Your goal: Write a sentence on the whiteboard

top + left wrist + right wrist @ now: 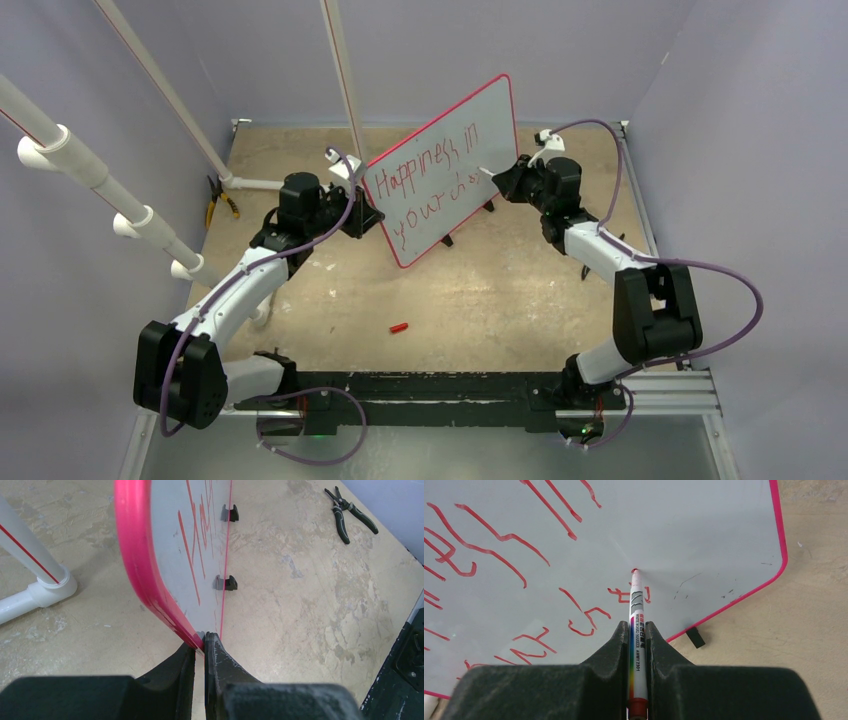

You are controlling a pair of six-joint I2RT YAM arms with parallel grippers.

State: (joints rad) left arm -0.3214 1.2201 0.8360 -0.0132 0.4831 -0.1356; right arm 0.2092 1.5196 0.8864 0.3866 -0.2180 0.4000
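The whiteboard [470,130] stands tilted on small black feet at the middle of the table, red-rimmed, with the sentence [425,170] in red slanted lettering across it. My left gripper [362,215] is shut on the board's left rim, seen in the left wrist view as black fingers pinching the red edge [150,580] of the whiteboard. My right gripper [505,182] is shut on a white marker [637,630] with a red tip, and that tip touches the whiteboard [704,525] just right of the last red strokes of the sentence [589,615].
A red marker cap [399,327] lies on the tan table in front of the board. Yellow-handled pliers [219,203] lie at the left by white pipe frames [150,225]. Purple walls close in on three sides.
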